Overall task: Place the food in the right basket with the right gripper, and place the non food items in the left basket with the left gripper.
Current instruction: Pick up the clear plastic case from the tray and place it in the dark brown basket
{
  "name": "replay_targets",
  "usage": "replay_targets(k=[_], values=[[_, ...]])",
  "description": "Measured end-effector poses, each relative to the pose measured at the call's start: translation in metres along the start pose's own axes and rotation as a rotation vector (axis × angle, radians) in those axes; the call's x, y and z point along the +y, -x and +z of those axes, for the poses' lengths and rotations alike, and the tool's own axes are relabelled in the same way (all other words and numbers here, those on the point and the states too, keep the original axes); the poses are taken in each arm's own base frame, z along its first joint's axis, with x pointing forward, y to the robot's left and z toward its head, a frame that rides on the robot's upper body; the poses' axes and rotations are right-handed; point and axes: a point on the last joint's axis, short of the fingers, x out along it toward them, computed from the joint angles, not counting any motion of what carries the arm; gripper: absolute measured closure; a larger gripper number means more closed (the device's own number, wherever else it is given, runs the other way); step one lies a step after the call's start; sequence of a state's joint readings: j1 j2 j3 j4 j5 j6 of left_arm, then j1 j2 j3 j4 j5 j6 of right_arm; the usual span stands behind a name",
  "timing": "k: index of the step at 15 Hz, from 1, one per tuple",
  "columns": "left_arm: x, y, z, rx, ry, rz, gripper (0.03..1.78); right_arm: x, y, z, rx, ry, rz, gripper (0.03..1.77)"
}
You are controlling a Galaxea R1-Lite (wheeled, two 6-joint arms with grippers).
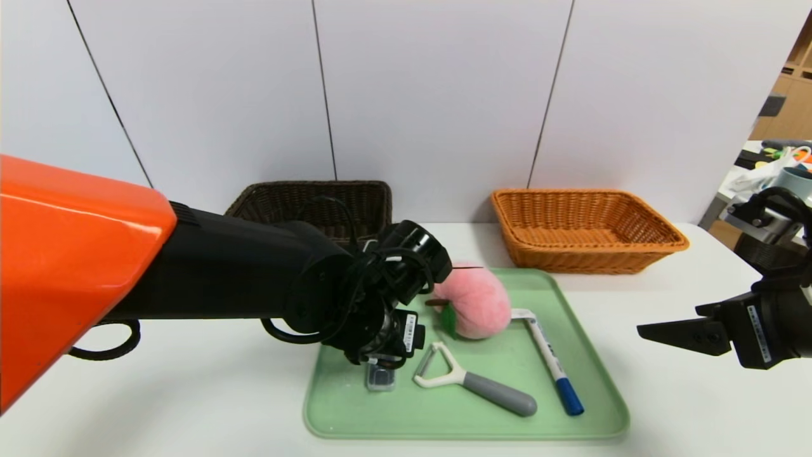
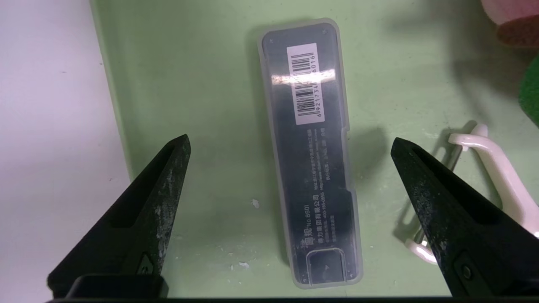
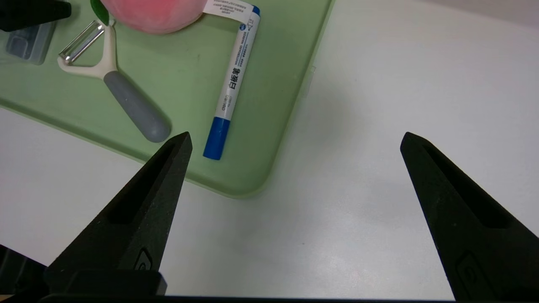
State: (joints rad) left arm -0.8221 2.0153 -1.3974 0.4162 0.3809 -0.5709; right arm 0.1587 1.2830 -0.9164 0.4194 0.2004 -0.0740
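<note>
Here the left gripper (image 2: 290, 145) hangs spread wide over the dark case (image 2: 309, 155); right gripper (image 3: 294, 139) likewise agape.

I see tray (image 1: 596, 406) on table (image 1: 190, 393): case (image 2: 309, 168) left, peeler (image 1: 472, 381) mid, marker (image 1: 552, 365) right, peach (image 1: 476, 303) behind. Baskets (image 1: 317, 200) (image 1: 583, 228) at back.

two baskets (image 1: 317, 203) (image 1: 587, 228) (wicker), one tray (image 1: 596, 406), one peach (image 1: 474, 301)
</note>
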Motion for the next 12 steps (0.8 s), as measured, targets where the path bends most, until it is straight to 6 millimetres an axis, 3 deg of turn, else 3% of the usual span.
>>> replay_targets(k=[4,8,12], values=[[-0.0011,-0.0047,-0.0018,0.011,-0.006,0.006,0.12,0.0001,-0.0002,-0.0006,0.002,0.0,0.001,0.09],[-0.002,-0.0082,-0.003,0.018,-0.006,0.01,0.71,0.0003,0.0008,-0.0002,-0.004,0.003,0.002,0.09],[-0.0017,-0.0076,-0.0034,0.022,-0.009,0.011,1.15,0.0003,0.001,-0.0002,-0.004,0.002,0.001,0.09]])
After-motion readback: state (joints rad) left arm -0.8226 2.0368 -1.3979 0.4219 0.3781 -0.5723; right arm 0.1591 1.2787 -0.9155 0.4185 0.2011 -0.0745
